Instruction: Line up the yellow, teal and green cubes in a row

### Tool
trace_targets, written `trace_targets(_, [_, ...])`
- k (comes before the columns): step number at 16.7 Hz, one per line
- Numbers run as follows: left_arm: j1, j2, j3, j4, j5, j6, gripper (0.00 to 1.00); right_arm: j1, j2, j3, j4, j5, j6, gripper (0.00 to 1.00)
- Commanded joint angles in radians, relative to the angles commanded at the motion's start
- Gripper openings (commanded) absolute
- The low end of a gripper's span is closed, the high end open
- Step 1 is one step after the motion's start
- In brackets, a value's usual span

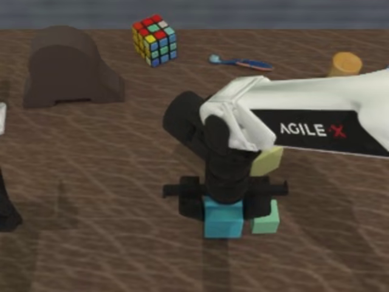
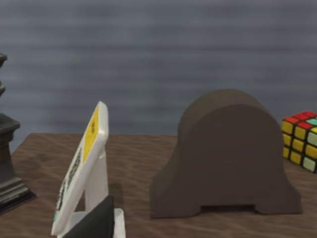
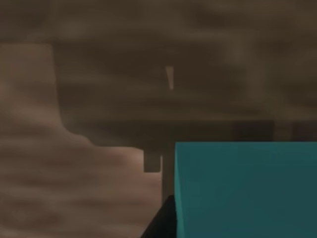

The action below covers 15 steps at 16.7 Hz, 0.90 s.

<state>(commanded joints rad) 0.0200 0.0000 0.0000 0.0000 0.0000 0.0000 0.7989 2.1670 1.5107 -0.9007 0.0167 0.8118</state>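
The teal cube [image 1: 223,221] rests on the table near the front middle, and it fills much of the right wrist view [image 3: 247,188]. The smaller green cube [image 1: 266,218] sits close against its right side. The pale yellow cube [image 1: 267,161] lies just behind them, mostly hidden under my right arm. My right gripper [image 1: 223,210] reaches down over the teal cube with a finger on each side, shut on it. One dark finger [image 3: 163,220] touches the cube's edge. My left arm [image 1: 6,207] is parked at the table's left edge.
A brown arch-shaped block [image 1: 67,70] stands at the back left. A multicoloured puzzle cube [image 1: 155,39], a toothbrush [image 1: 240,62] and an orange cylinder [image 1: 345,64] lie along the back. A white tilted device [image 2: 81,163] stands by the left edge.
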Motion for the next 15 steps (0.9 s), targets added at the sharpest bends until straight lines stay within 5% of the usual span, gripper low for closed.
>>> trace_targets(9, [0.0,0.0,0.0,0.0,0.0,0.0,1.0,0.0,0.0,0.0,0.0,0.0,0.0,0.98])
trace_targets(15, [0.0,0.0,0.0,0.0,0.0,0.0,1.0,0.0,0.0,0.0,0.0,0.0,0.0,1.0])
